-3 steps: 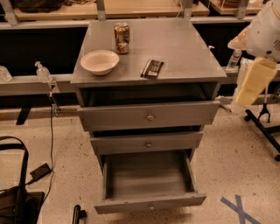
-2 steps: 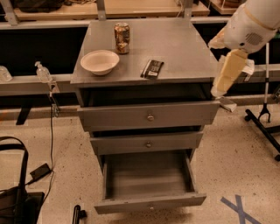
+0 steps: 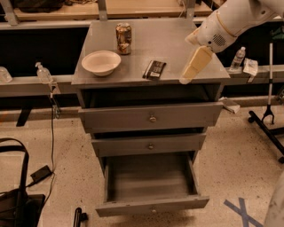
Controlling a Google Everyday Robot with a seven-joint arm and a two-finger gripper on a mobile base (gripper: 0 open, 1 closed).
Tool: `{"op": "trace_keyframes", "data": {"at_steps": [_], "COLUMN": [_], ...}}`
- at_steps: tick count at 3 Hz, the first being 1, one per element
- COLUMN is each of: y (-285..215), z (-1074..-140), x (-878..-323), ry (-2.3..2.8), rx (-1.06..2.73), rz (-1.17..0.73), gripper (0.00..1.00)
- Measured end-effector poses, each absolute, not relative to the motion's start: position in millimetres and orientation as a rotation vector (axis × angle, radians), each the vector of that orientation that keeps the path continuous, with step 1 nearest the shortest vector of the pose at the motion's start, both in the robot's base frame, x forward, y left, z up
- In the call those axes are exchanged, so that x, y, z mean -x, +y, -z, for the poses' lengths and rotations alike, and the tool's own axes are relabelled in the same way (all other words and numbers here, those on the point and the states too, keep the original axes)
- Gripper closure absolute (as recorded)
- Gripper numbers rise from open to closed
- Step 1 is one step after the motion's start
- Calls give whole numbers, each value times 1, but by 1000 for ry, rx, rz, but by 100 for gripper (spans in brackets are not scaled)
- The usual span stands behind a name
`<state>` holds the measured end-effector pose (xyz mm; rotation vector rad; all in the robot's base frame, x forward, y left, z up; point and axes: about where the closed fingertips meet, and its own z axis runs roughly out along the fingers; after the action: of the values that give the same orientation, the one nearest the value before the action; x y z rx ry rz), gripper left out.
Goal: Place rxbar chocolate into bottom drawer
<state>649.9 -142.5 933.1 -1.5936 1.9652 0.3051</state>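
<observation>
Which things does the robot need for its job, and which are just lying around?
Needed:
rxbar chocolate, lying on the cabinet top
bottom drawer, pulled open
end effector, above the top's right edge, right of the bar

Just lying about:
brown can and white bowl, on the cabinet top
clear bottle, far left

This looks like a robotics lab or workshop. The speckled hard floor (image 3: 239, 168) carries a blue tape cross (image 3: 241, 210) near the lower right corner. A long wooden workbench (image 3: 146, 6) runs behind a grey metal cabinet (image 3: 177, 44). Plastic bottles (image 3: 43, 73) stand on a low ledge, a cable (image 3: 52, 146) trails down to the floor, and a black equipment stand (image 3: 266, 124) sits at the right edge. The robot's gripper (image 3: 193, 68) hangs over the front right corner of the cabinet top.
</observation>
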Motion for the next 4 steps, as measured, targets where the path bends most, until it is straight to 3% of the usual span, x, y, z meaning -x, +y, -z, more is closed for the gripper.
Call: {"op": "trace_keyframes", "data": {"at_steps": [4], "y": [-109], "z": [-898], "x": [-732], "ry": [1882], "rx": [1439], "rz": [-416], "gripper": [0]}}
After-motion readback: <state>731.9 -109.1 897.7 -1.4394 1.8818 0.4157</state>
